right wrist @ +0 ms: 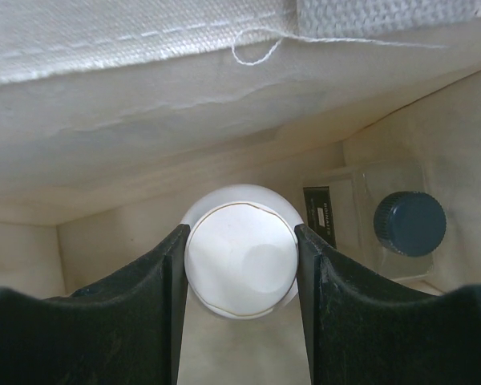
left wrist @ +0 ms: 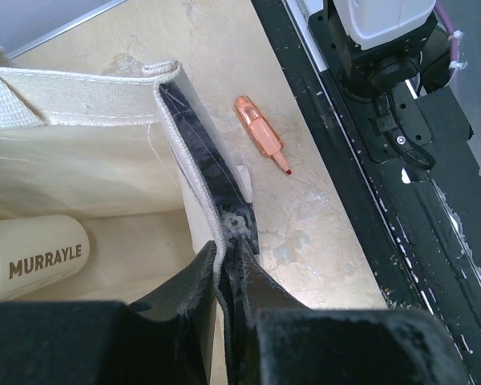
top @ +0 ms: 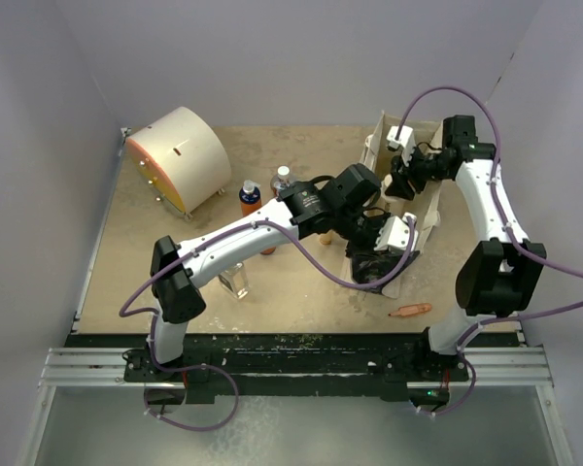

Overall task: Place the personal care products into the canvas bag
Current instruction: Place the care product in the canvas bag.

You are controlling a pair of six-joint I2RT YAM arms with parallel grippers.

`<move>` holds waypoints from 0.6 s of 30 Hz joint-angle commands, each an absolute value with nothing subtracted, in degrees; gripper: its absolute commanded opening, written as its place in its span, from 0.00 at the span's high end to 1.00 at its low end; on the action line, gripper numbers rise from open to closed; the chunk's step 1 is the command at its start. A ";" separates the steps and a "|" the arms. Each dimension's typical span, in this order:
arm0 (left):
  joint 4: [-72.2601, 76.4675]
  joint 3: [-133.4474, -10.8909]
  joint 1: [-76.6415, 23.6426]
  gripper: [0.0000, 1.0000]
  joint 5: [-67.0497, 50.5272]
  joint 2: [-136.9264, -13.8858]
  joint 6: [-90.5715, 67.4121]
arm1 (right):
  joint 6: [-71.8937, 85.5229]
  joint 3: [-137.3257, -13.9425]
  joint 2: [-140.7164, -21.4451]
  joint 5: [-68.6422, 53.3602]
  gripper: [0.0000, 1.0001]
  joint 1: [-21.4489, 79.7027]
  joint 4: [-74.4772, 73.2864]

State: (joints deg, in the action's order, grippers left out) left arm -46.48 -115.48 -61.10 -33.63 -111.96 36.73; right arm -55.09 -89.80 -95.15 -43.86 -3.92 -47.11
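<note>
The canvas bag (top: 381, 131) stands open at the right of the table. My left gripper (top: 381, 254) (left wrist: 228, 249) is shut on the bag's near rim, pinching the beige edge and the dark printed panel (left wrist: 216, 192). Inside the bag, my right gripper (top: 405, 180) (right wrist: 240, 233) is shut on a cream-white bottle (right wrist: 240, 257) (left wrist: 36, 257) seen end-on. A clear bottle with a black cap (right wrist: 409, 223) stands beside it in the bag. On the table to the left are an orange bottle with a blue cap (top: 250, 197), a silver bottle with a white cap (top: 281, 180) and a clear squarish bottle (top: 235, 282).
A large cream drum with an orange face (top: 180, 160) lies at the back left. A small orange pen-like stick (top: 408, 311) (left wrist: 260, 135) lies on the table just in front of the bag. The black front rail (top: 291, 354) runs along the near edge.
</note>
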 commanded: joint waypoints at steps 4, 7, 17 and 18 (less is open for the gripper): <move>-48.67 -114.43 -62.18 0.85 -34.59 -109.26 38.31 | -63.20 -92.53 -96.29 -46.33 1.00 -4.13 -41.16; -48.73 -113.83 -62.33 0.85 -34.48 -108.95 38.62 | -64.55 -93.21 -97.96 -45.70 1.00 -4.15 -40.58; -48.67 -111.80 -63.31 0.84 -34.30 -107.75 39.42 | -64.11 -95.21 -101.64 -43.99 1.00 -4.22 -38.18; -48.77 -111.72 -63.41 0.83 -34.29 -107.79 39.46 | -64.12 -95.51 -101.96 -43.69 1.00 -4.24 -38.15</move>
